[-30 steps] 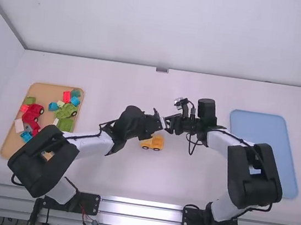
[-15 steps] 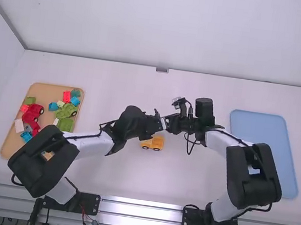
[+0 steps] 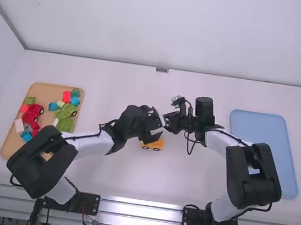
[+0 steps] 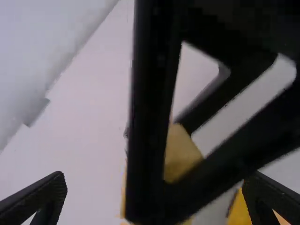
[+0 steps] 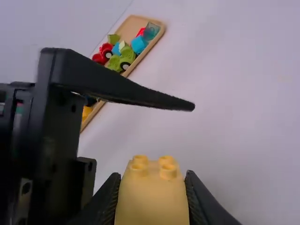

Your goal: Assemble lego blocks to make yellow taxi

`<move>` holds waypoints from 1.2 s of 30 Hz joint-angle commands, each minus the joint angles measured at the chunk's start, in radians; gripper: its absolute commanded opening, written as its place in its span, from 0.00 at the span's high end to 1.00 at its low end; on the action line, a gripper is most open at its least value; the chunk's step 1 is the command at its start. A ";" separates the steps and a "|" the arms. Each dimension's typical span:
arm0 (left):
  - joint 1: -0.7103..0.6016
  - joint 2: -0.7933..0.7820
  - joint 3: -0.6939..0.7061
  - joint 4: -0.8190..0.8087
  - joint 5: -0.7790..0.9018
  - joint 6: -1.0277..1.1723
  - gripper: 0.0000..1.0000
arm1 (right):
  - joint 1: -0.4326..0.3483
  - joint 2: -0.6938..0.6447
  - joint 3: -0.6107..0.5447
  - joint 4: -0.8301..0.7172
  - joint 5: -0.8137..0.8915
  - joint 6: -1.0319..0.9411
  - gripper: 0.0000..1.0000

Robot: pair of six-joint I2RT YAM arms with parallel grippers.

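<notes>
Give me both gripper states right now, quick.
Left gripper: open, fingers wide apart, holding nothing.
Right gripper: closed on a yellow block, one finger on each side, studs showing.

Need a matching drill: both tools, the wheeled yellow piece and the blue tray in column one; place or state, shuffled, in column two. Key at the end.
Column one
1. Right tool
2. Left tool
3. Wheeled yellow piece
4. Blue tray

Column two
A. at the right of the high view
B. on the table, near the middle
C. shut on a studded yellow block
D. open

Pairs: 1-C, 2-D, 3-B, 4-A
</notes>
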 commanded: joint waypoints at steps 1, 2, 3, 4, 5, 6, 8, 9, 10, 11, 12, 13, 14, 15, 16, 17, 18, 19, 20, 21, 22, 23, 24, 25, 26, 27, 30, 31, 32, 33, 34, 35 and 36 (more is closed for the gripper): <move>0.035 -0.094 0.060 -0.075 0.132 -0.072 0.01 | 0.005 -0.026 0.017 -0.008 -0.019 -0.110 0.92; 0.055 -0.120 0.078 -0.125 0.198 -0.074 0.01 | 0.005 -0.035 0.026 -0.025 -0.018 -0.147 0.92; 0.078 -0.143 0.098 -0.176 0.260 -0.075 0.01 | 0.006 -0.042 0.040 -0.049 -0.018 -0.181 0.92; 0.116 -0.171 0.134 -0.257 0.333 -0.072 0.00 | 0.005 -0.052 0.072 -0.109 -0.019 -0.243 0.91; 0.126 -0.177 0.144 -0.277 0.348 -0.071 0.01 | 0.005 -0.055 0.081 -0.126 -0.018 -0.260 0.92; 0.164 -0.193 0.182 -0.357 0.417 -0.058 0.01 | 0.006 -0.068 0.116 -0.193 -0.018 -0.327 0.92; 0.210 -0.201 0.235 -0.461 0.518 -0.032 0.01 | 0.009 -0.084 0.167 -0.298 -0.018 -0.428 0.92; 0.227 -0.201 0.259 -0.506 0.562 -0.014 0.01 | 0.011 -0.086 0.185 -0.331 -0.018 -0.462 0.92; 0.252 -0.198 0.293 -0.575 0.618 0.018 0.01 | 0.017 -0.090 0.220 -0.393 -0.019 -0.527 0.92; 0.273 -0.195 0.322 -0.634 0.667 0.039 0.01 | 0.023 -0.092 0.252 -0.444 -0.018 -0.581 0.92; 0.297 -0.190 0.355 -0.707 0.723 0.084 0.01 | 0.028 -0.093 0.289 -0.505 -0.021 -0.634 0.92; 0.305 -0.188 0.365 -0.730 0.740 0.101 0.01 | 0.029 -0.094 0.300 -0.523 -0.022 -0.653 0.92; 0.328 -0.179 0.395 -0.804 0.807 0.162 0.01 | 0.035 -0.097 0.337 -0.583 -0.023 -0.713 0.92; 0.349 -0.172 0.421 -0.877 0.861 0.238 0.01 | 0.041 -0.100 0.374 -0.640 -0.022 -0.756 0.92; 0.359 -0.168 0.433 -0.913 0.889 0.271 0.01 | 0.043 -0.100 0.395 -0.673 -0.023 -0.782 0.92; 0.369 -0.166 0.447 -0.960 0.915 0.319 0.01 | 0.050 -0.100 0.425 -0.720 -0.027 -0.821 0.92; 0.375 -0.166 0.455 -0.992 0.930 0.347 0.01 | 0.056 -0.100 0.454 -0.768 -0.030 -0.864 0.92; 0.376 -0.166 0.459 -1.010 0.928 0.357 0.01 | 0.066 -0.100 0.490 -0.836 -0.038 -0.928 0.92; 0.376 -0.166 0.459 -1.010 0.927 0.356 0.01 | 0.068 -0.100 0.499 -0.854 -0.040 -0.943 0.92; 0.375 -0.166 0.459 -1.011 0.927 0.356 0.01 | 0.074 -0.100 0.524 -0.908 -0.045 -0.992 0.92; 0.371 -0.166 0.458 -1.012 0.927 0.356 0.00 | 0.080 -0.100 0.543 -0.957 -0.045 -1.041 0.93; 0.364 -0.166 0.458 -1.011 0.932 0.345 0.01 | 0.093 -0.100 0.574 -1.023 -0.045 -1.098 0.92; 0.363 -0.166 0.458 -1.011 0.932 0.346 0.01 | 0.095 -0.100 0.577 -1.028 -0.045 -1.102 0.93; 0.361 -0.166 0.458 -1.011 0.930 0.346 0.00 | 0.107 -0.100 0.597 -1.067 -0.041 -1.123 0.93; 0.363 -0.166 0.458 -1.012 0.930 0.346 0.00 | 0.111 -0.100 0.606 -1.080 -0.040 -1.128 0.93; 0.365 -0.166 0.458 -1.012 0.927 0.345 0.01 | 0.114 -0.100 0.613 -1.088 -0.040 -1.133 0.93; 0.359 -0.166 0.458 -1.019 0.918 0.345 0.04 | 0.126 -0.100 0.617 -1.081 -0.040 -1.132 0.94; 0.359 -0.166 0.458 -1.019 0.916 0.345 0.04 | 0.126 -0.100 0.617 -1.081 -0.041 -1.132 0.94; 0.360 -0.166 0.458 -1.023 0.899 0.345 0.08 | 0.126 -0.100 0.617 -1.082 -0.043 -1.132 0.94; 0.359 -0.166 0.458 -1.027 0.895 0.346 0.10 | 0.124 -0.101 0.617 -1.081 -0.046 -1.132 0.94; 0.359 -0.166 0.458 -1.032 0.893 0.346 0.14 | 0.124 -0.101 0.617 -1.079 -0.050 -1.133 0.94; 0.357 -0.166 0.458 -1.034 0.893 0.346 0.16 | 0.124 -0.101 0.617 -1.078 -0.049 -1.132 0.94; 0.357 -0.166 0.458 -1.035 0.894 0.346 0.21 | 0.126 -0.101 0.617 -1.078 -0.050 -1.133 0.94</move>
